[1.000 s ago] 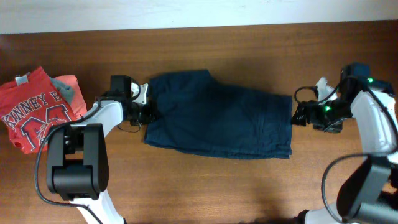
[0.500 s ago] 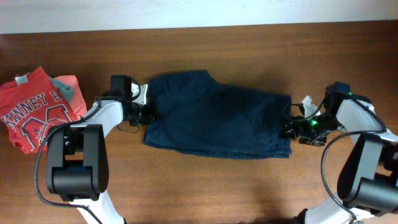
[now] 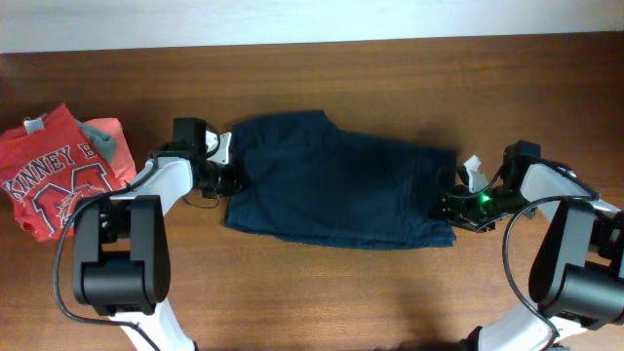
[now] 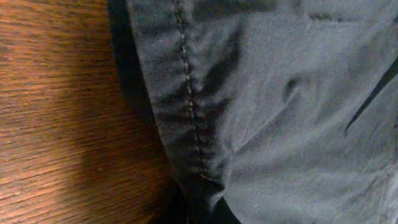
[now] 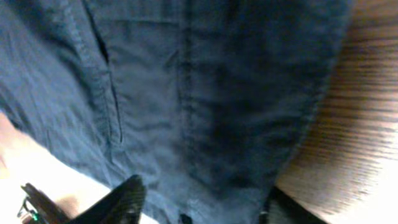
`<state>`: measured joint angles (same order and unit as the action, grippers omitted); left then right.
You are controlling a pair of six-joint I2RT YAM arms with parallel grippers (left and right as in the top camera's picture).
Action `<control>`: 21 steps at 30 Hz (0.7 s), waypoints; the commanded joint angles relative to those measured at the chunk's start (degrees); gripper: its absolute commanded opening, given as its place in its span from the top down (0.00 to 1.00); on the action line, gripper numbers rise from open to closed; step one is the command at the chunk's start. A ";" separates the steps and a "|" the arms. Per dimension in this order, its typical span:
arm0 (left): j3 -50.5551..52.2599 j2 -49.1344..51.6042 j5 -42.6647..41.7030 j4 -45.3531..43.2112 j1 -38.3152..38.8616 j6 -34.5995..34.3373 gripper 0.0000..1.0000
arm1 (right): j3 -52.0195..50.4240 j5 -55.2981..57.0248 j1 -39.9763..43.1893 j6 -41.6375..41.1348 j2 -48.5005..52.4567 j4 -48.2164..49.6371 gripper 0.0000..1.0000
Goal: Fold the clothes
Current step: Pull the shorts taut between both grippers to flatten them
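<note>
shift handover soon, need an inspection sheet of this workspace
surface: brown wooden table
job's things: navy garment lying flat, mid-table, between the arms
clutter: red T-shirt crumpled near the left arm, apart from the garment
grippers: left gripper at garment's left edge, jaws hidden; right gripper at its right edge, jaws apart
cables: black cable loops beside the right arm, one over the cloth's right edge
surroundings: pale strip beyond the far edge

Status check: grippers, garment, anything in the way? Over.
Left gripper at garment left edge, grip unclear. Right gripper open, straddling right edge. Garment lying flat. Red shirt far left, apart from it.
</note>
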<state>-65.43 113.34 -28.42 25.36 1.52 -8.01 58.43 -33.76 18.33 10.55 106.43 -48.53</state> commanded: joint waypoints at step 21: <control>-1.03 -3.34 -1.79 11.17 -0.02 -0.11 0.01 | 13.25 9.42 2.80 -3.76 -0.98 -7.02 0.96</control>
<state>-67.31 110.24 -31.48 35.83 1.63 -8.08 65.95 -28.29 20.88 7.44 107.42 -52.66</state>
